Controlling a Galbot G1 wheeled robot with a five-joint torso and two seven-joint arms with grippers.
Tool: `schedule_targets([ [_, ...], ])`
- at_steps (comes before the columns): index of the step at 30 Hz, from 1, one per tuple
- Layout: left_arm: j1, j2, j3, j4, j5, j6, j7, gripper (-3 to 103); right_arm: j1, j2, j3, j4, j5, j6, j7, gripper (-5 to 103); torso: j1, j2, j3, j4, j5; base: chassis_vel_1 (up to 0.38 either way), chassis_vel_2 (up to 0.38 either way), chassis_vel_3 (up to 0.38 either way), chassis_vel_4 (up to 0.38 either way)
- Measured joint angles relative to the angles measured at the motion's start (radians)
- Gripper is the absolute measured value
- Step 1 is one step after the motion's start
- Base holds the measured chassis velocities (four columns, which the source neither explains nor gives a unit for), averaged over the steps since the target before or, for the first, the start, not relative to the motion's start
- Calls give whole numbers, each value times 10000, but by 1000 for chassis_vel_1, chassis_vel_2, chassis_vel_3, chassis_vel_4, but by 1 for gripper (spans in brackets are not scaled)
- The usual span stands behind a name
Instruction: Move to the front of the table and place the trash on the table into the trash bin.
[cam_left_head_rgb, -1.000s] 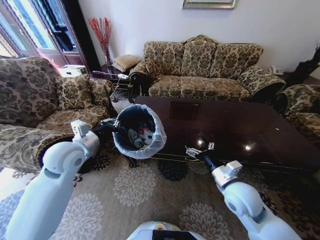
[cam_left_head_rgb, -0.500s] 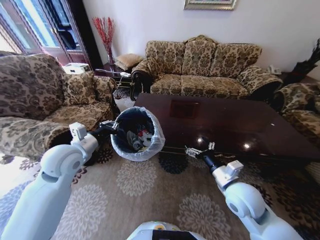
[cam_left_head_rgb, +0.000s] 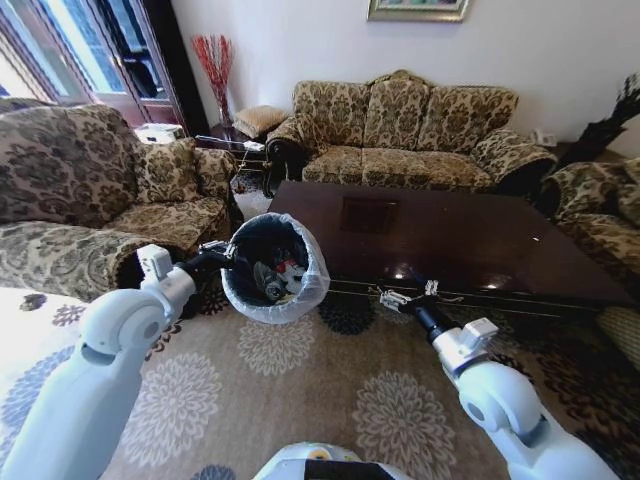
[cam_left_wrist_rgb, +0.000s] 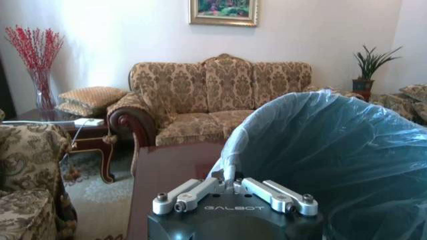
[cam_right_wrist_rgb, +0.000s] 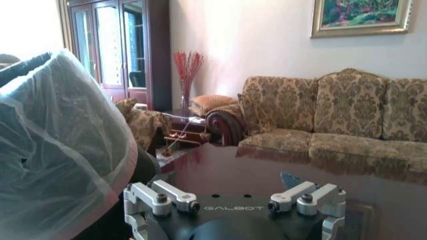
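While the left tool (cam_left_head_rgb: 222, 250) pinches the trash bin (cam_left_head_rgb: 275, 268) rim beside the table (cam_left_head_rgb: 450, 245), the right tool (cam_left_head_rgb: 405, 296) gapes wide

Patterned sofas (cam_left_head_rgb: 405, 130) ring a floral carpet (cam_left_head_rgb: 290, 400); white wall, framed picture (cam_left_head_rgb: 418, 8), red twigs (cam_left_head_rgb: 212, 60), bright window (cam_left_head_rgb: 60, 45).

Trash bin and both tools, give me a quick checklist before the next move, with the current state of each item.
1. Left tool gripping the trash bin at its bagged rim: ok, shut on it.
2. Bin upright enough to keep its load: ok, slightly tilted, the trash lies inside.
3. Table cleared of trash: not yet, a small blue piece lies on top.
4. Right tool free: ok, open and empty at the table's near edge.
5. Bin clear of the table: cannot tell, it sits close by the corner.
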Motion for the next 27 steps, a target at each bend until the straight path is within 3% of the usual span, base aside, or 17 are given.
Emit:
schedule_targets([
  [27,-1,0,4,6,9,-1,-1,0,4,2,-11,-6,6,2,-7,100,-10,2,-5,0,0,0,0,0,0],
])
